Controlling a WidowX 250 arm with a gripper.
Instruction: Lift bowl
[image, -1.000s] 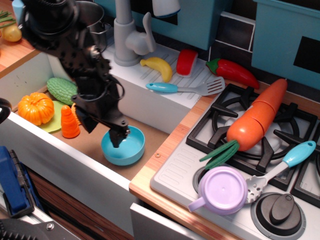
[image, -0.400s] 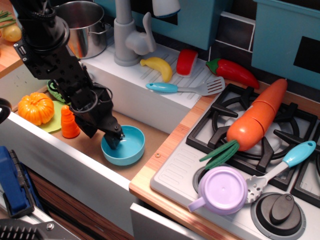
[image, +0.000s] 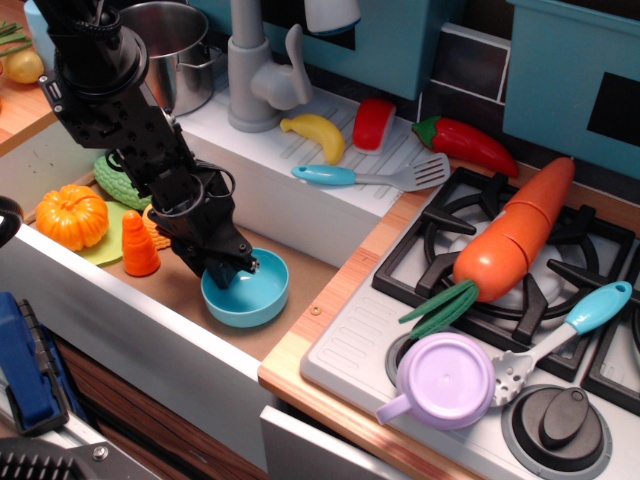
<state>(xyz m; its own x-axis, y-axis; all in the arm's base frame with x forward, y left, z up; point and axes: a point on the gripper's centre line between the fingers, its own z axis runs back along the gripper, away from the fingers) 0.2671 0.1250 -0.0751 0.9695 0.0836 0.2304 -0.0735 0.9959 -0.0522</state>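
Observation:
The light-blue bowl (image: 250, 293) sits upright on the brown floor of the toy sink. My black gripper (image: 226, 272) reaches down from the upper left and its fingers straddle the bowl's left rim, one inside the bowl. The jaws look closed on the rim, though the arm's body hides part of the contact. The bowl appears to rest on the sink floor or just above it.
An orange pumpkin (image: 70, 216), an orange cone (image: 139, 245) and a green vegetable (image: 118, 172) lie left of the bowl. A steel pot (image: 172, 55) and faucet (image: 255, 70) stand behind. A lavender pot (image: 443, 381), a big carrot (image: 515, 235) and a spoon (image: 560, 335) sit on the stove at right.
The arm has swung and lowered toward the bowl's left rim. The fingers have settled onto the rim, and the bowl has shifted slightly.

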